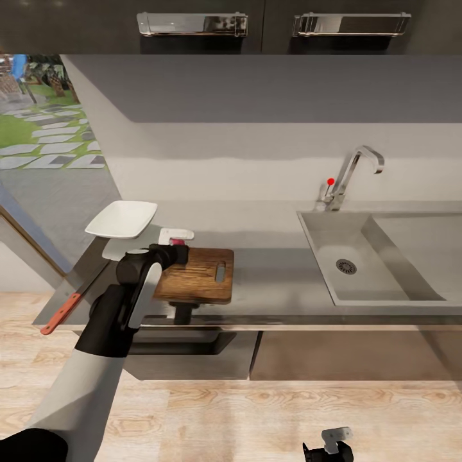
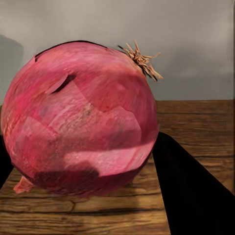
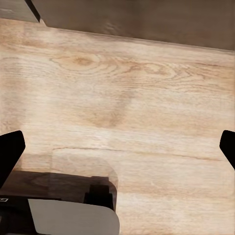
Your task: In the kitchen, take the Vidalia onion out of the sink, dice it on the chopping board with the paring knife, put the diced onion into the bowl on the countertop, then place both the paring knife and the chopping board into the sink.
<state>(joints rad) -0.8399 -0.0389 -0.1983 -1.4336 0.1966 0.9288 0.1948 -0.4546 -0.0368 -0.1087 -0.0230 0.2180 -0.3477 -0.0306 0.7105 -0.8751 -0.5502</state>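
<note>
one step is basically done: the onion point(image 2: 81, 120) is out of the sink point(image 1: 385, 256) and clamped in the left gripper point(image 1: 174, 250), right at the far left corner of the chopping board point(image 1: 199, 276). in the left wrist view it sits just over the wood grain with a shadow under it, a dark finger point(image 2: 191, 196) against its side; can't tell if it's touching the board yet. root tuft points up and away from the camera, so its axis is tilted, not upright. next move, i'd say: lower, let go, make sure it doesn't roll, then fetch the knife point(image 1: 61, 313), which lies at the left end of the countertop point(image 1: 276, 282), red handle toward the robot, long axis diagonal. bowl point(image 1: 122, 218) is behind the board, to the left. right gripper point(image 1: 328, 449) hangs low over the floor point(image 3: 122, 98), fingers spread wide, idle.
</note>
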